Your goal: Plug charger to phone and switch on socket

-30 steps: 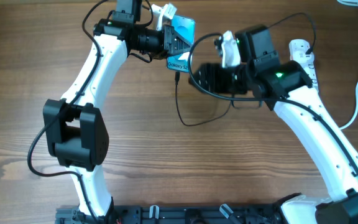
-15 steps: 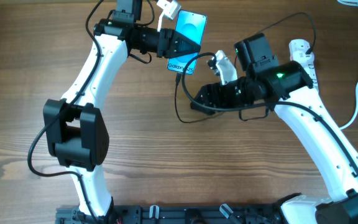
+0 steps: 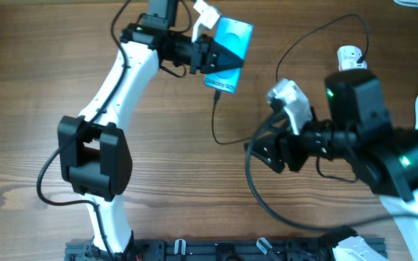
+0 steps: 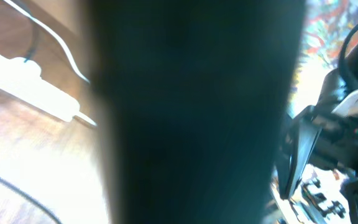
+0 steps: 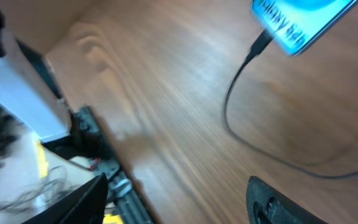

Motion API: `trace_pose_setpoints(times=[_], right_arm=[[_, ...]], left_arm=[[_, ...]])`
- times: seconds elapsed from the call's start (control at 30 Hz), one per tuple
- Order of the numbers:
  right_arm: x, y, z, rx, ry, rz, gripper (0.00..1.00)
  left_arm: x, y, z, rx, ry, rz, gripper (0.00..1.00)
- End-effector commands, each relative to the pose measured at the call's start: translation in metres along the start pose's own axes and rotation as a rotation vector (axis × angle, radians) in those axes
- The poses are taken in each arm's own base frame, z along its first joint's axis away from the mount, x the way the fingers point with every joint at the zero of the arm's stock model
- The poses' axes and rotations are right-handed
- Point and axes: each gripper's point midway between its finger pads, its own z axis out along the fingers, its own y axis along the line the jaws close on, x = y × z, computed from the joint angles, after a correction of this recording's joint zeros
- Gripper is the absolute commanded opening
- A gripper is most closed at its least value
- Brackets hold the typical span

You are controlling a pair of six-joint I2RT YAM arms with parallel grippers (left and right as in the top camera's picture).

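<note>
The left gripper (image 3: 210, 55) is clamped on the phone (image 3: 232, 45), holding it tilted above the table (image 3: 194, 188) near the far edge, a little further right than a second ago. The charger (image 3: 214, 119) is seated in the phone's lower end and hangs in a loop down to the wood. The right gripper (image 3: 261, 151), jaws apart and empty, has pulled back from beside the phone toward the table's middle. The socket (image 3: 350, 56) lies near the far right corner, partly hidden. Bare wood lies open along the left side and near edge.
</note>
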Motion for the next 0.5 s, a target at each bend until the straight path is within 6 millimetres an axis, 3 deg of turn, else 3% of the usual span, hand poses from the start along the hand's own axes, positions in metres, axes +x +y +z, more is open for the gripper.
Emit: trace_pose_setpoints(times=[0.0,0.07,0.13,0.2,0.23,0.27,0.33,0.4,0.47], right_arm=[[0.002,-0.021,-0.013,0.163,-0.013,-0.006,0.72],[0.006,-0.024,-0.013,0.184,0.000,0.026,0.75],[0.008,-0.023,-0.010,0.168,0.013,0.063,1.00],[0.003,-0.016,-0.002,0.096,0.011,0.085,1.00],[0.001,-0.019,0.004,0.093,0.019,0.115,0.98],[0.000,-0.028,0.014,0.105,0.037,0.173,0.82],[0.001,-0.044,0.039,0.108,0.095,0.278,0.64],[0.005,-0.058,0.062,0.108,0.151,0.357,0.53],[0.006,-0.069,0.083,0.109,0.181,0.403,0.54]], left_arm=[[-0.006,-0.053,0.031,0.111,0.038,0.132,0.04],[-0.003,-0.059,0.040,0.123,0.055,0.139,0.04],[-0.001,-0.053,0.044,0.083,0.070,0.130,0.04],[0.002,-0.035,0.044,-0.023,0.090,0.049,0.04],[0.002,-0.020,0.043,-0.117,0.094,-0.036,0.04],[-0.001,0.006,0.038,-0.275,0.069,-0.192,0.04],[-0.007,0.045,0.022,-0.522,-0.052,-0.508,0.04],[-0.007,0.059,0.014,-0.606,-0.141,-0.707,0.04],[-0.007,0.067,0.007,-0.661,-0.205,-0.819,0.04]])
